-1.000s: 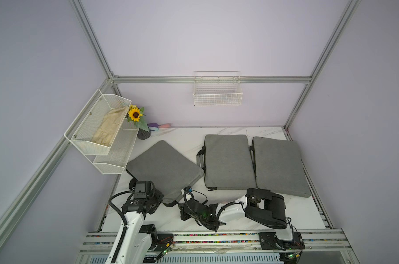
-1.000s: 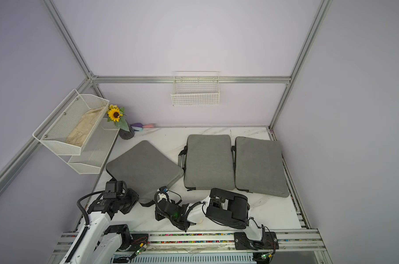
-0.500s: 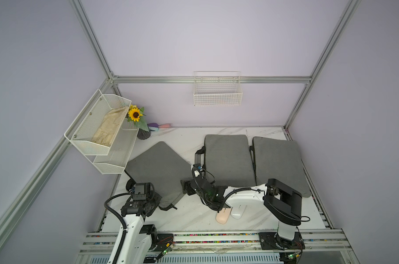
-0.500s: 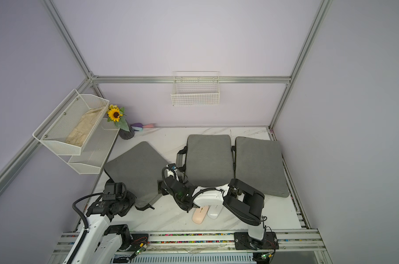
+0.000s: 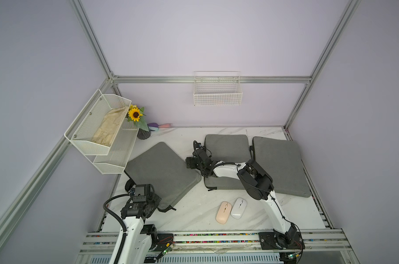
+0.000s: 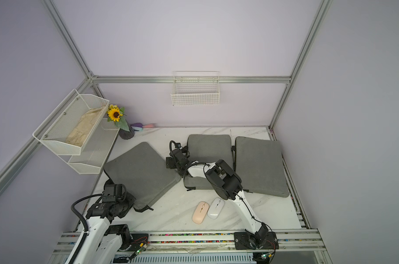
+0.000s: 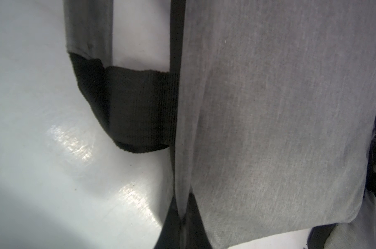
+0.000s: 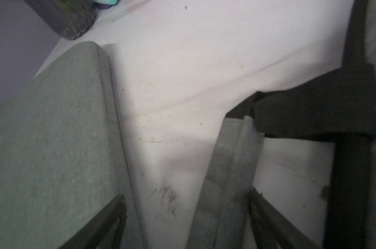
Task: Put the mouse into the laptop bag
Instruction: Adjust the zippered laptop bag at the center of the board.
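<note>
Nearest the rail, on the marble desk [image 5: 189, 212], lie a pink mouse [image 5: 223, 212] and a white mouse [image 5: 239, 208], side by side, both outside every bag and clear of either arm. To their left, the left pincer [image 7: 182, 217] is closed, its dark fingers [image 7: 169, 228] pinching the grey fabric edge at the near corner of the left laptop bag [image 5: 162, 171], which lies turned at an angle; a black strap [image 7: 137, 107] loops beside that edge. Farther in, the right arm reaches across the middle laptop bag [image 5: 227, 147]. The right pincer [image 8: 186, 194] stands wide over the gap between the left and middle bags, with a grey handle strap [image 8: 230, 172] between its fingers [image 8: 109, 217]; contact cannot be told. Just beside the middle bag, the right laptop bag [image 5: 278, 164] lies flat. At the far wall: a dark vase [image 5: 143, 134] with a sunflower [image 5: 135, 114], a white mesh shelf [image 5: 88, 146] holding a beige cloth [image 5: 109, 129], and a wall-mounted wire basket [image 5: 217, 96].
</note>
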Controlling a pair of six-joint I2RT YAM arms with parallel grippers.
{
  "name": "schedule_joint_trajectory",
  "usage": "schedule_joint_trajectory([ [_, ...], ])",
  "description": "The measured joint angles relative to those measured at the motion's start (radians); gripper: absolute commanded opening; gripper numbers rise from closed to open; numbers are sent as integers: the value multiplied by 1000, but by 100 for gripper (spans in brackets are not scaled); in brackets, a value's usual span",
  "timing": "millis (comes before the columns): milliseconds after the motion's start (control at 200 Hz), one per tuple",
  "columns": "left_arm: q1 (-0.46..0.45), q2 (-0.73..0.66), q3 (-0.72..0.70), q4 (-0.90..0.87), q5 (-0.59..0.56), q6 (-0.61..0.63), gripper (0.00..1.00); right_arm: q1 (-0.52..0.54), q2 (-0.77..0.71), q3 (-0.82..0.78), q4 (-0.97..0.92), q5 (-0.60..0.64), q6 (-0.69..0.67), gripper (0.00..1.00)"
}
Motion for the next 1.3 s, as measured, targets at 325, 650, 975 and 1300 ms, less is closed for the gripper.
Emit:
schedule_joint_trajectory([
  [325, 35, 100, 7, 11, -55, 8, 23, 29, -92, -193, 117, -79, 41, 64],
  [650, 143, 418, 245, -44, -165, 87, 93, 160, -139, -300, 192, 26, 136, 66],
  [975, 144, 545, 431, -47, -39, 162, 100, 339, -138, -306, 230, -47, 189, 71],
  [1300, 87, 207, 292, -40, 96, 155, 100, 273, -132, -269, 181, -64, 201, 72],
])
